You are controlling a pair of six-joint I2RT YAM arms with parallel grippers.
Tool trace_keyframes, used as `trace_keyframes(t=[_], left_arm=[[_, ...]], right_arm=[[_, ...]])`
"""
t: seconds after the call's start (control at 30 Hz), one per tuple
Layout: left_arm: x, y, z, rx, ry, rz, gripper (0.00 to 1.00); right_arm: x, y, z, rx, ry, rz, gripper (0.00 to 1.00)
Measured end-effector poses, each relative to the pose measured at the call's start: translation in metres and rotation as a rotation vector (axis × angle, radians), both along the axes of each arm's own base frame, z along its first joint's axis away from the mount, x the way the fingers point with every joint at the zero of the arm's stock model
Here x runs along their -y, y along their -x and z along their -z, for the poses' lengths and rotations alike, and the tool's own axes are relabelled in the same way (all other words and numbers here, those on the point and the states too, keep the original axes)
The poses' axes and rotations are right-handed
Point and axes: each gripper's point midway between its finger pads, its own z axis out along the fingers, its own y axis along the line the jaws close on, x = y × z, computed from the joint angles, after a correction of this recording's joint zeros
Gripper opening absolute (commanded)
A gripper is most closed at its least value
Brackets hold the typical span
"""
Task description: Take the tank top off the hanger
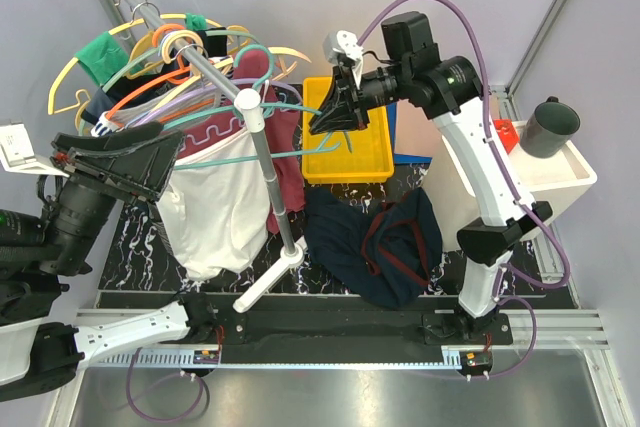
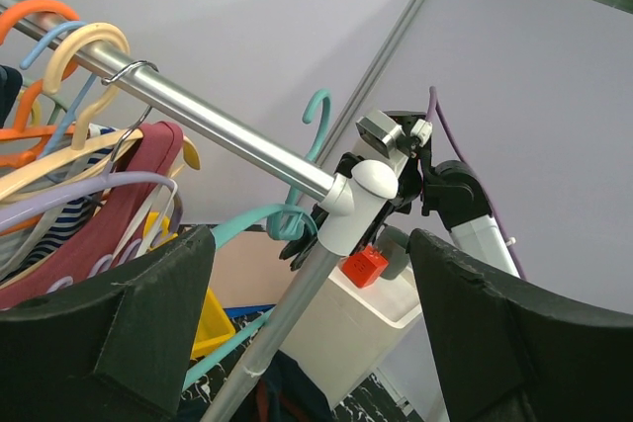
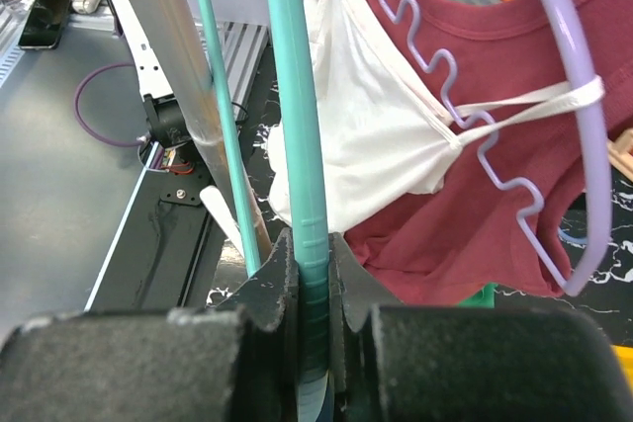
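Black marbled counter [image 1: 140,237] is carrying a dark navy tank top with maroon trim [image 1: 385,237], lying crumpled near the right arm's base, off the thin teal plastic hanger [image 3: 297,96]. Right claw [image 3: 309,274] is pinching that hanger's arm, fingers closed tight on it, beside the silver clothes rail [image 1: 200,62]. Left claw [image 1: 150,162] is gaping wide, gripping nothing.

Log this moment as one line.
right hand: shut on thin teal plastic hanger | dark navy cloth tank top: off hanger, heaped on table | left hand: open

A yellow bin [image 1: 372,154] lies near the hanging maroon-and-white shirt [image 1: 215,217].
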Motion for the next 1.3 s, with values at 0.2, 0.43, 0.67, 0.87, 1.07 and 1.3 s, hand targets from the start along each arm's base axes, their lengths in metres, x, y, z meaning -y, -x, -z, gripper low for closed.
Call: trace_keyframes(t=[0.2, 0.43, 0.67, 0.87, 1.07, 1.3], left_arm=[[0.003, -0.001, 0.004, -0.005, -0.011, 0.003, 0.84], [0.009, -0.003, 0.010, -0.018, -0.019, 0.016, 0.84], [0.019, -0.002, 0.017, -0.034, -0.027, 0.053, 0.85], [0.024, 0.003, 0.016, -0.025, -0.029, 0.086, 0.86], [0.026, 0.004, 0.016, -0.025, -0.028, 0.102, 0.86], [0.030, 0.002, 0.018, -0.031, -0.037, 0.102, 0.86]], right_arm=[[-0.012, 0.009, 0.004, 0.009, 0.017, -0.013, 0.00], [-0.019, 0.015, 0.008, 0.022, 0.039, -0.014, 0.00], [-0.023, 0.017, 0.021, 0.029, 0.080, -0.004, 0.00], [-0.021, 0.020, 0.030, 0.037, 0.100, 0.008, 0.14], [-0.007, 0.030, 0.040, 0.020, 0.137, 0.069, 0.69], [0.013, 0.031, 0.055, 0.001, 0.150, 0.230, 1.00]])
